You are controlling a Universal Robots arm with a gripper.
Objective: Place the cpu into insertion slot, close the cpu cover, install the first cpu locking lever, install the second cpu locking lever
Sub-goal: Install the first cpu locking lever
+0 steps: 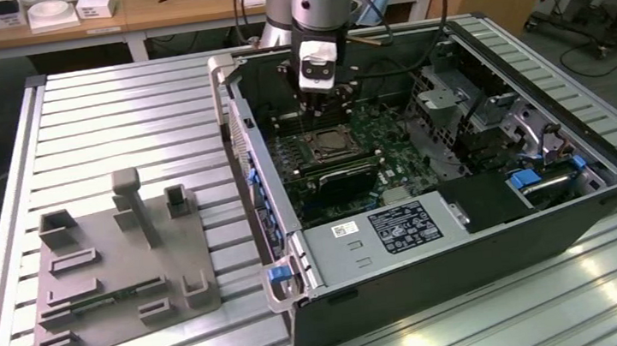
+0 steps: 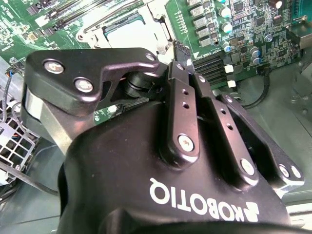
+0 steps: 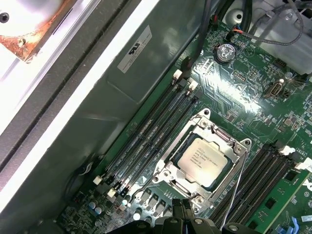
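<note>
1. Exterior view: an open computer case (image 1: pixel 586 195) lies on the slatted bench (image 1: pixel 107 117). The claw (image 1: pixel 322 103) hangs over the green board inside it, just above the insertion slot (image 1: pixel 315 152), and the cpu (image 1: pixel 334 142) sits in that slot.
2. First wrist view: the cpu is seated flat, with the cpu cover (image 3: pixel 181 171) apparently folded down around its edges. A thin wire lever (image 3: pixel 234 190) stands off the frame on one side and looks unlatched. The claw tips are near the socket's corner, pressed together and pinching nothing.
3. Second wrist view: the claw's black links converge towards the socket, touching nothing that I can make out.
4. Handling, as a judgement: the chip is light, stiff and fragile, best held by its edges only. The cover is thin, stiff, hinged sheet metal. The levers are springy wire, best pushed at the bent end.
</note>
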